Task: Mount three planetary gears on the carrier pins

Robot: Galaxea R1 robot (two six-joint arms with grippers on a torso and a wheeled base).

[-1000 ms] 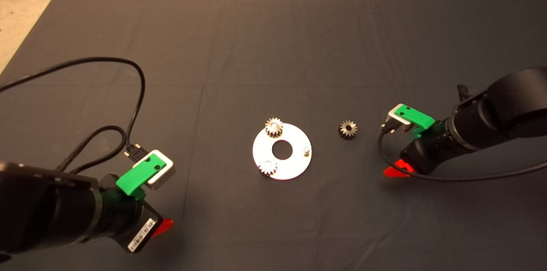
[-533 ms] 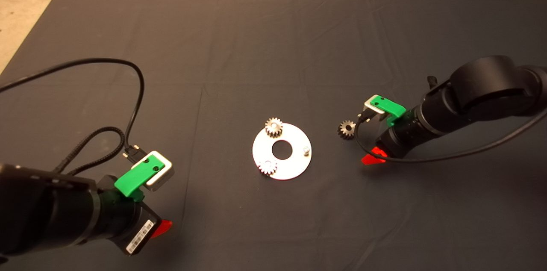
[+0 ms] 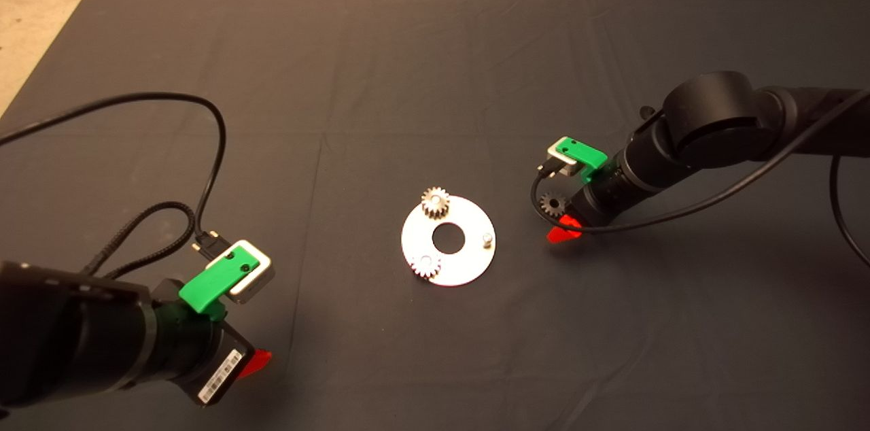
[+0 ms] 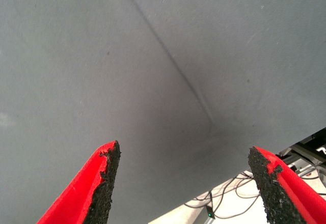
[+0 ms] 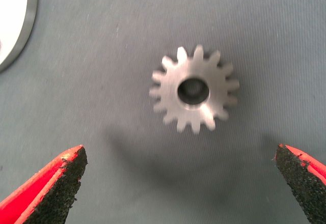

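From above, the dark mat fills nearly the whole frame, and a flat round silver carrier plate with a central hole lies just below its centre. Two planetary gears already sit on it: one gear at the plate's upper left rim and another gear at its lower left rim, while the one bare carrier pin stands near the right rim. The third, darker loose gear lies flat on the mat to the right of the plate, apart from it, with the right gripper reaching in from the right edge directly over it, one red finger showing just below the gear. The left gripper waits in the lower left corner, a black cable looping away from its arm. In the left wrist view, the left gripper has its fingers partly open over bare mat. In the right wrist view, the right gripper hovers with its fingers spread well apart, touching nothing; the loose gear lies flat beyond them, centred between the two tips, and the edge of the plate shows in the frame's upper left corner.
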